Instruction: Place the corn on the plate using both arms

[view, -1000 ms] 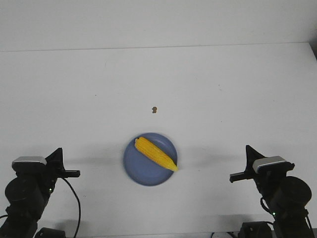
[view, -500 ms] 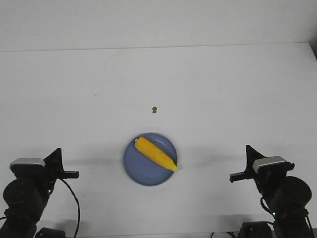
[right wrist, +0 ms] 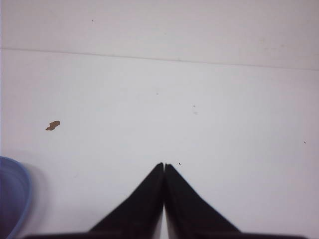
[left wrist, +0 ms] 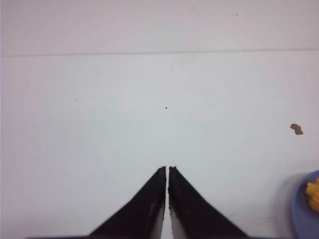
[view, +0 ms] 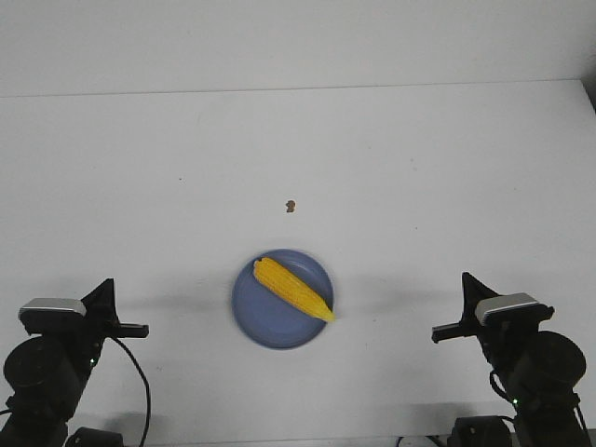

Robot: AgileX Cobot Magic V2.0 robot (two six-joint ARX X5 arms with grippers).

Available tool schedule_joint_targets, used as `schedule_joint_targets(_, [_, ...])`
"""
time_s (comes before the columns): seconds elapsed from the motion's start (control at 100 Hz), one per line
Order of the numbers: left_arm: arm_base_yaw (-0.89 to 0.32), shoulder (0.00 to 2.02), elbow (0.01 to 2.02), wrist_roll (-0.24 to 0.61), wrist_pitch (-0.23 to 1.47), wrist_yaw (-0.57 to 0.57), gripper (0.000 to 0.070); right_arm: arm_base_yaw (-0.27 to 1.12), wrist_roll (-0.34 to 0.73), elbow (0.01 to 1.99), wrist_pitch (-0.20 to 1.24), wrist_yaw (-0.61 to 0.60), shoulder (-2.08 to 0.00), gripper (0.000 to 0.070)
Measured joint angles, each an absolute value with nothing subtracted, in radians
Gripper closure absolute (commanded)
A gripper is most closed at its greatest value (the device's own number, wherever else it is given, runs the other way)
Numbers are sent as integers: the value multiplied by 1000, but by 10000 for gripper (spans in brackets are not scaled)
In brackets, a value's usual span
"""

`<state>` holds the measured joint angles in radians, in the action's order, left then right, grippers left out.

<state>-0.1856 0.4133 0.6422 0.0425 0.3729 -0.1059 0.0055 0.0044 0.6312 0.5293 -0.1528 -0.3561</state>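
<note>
Yellow corn (view: pixel 293 288) rests on my plate (view: pixel 253 317); left pincer (left wrist: pixel 167 169) and right pincer (right wrist: pixel 164 165) closed, empty, parked clear.

The left arm (view: pixel 47 358) has barely moved in the front view over the last second.

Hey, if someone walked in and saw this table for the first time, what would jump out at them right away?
The bright yellow corn would catch the eye first, lying diagonally on the blue plate near the front middle of the white table. Next, a tiny brown speck sits alone just beyond the plate. The left gripper and right gripper sit shut at the near corners, well apart from the plate.
</note>
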Motion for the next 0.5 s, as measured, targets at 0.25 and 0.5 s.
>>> schedule_joint_targets(0.25, [-155,295,525,43,220,-106,688,6,4,631,529,-153,-356,697])
schedule_joint_targets(0.5, [-113,151,319,43,83,-106,688,6,4,631,529,-153,-356,697])
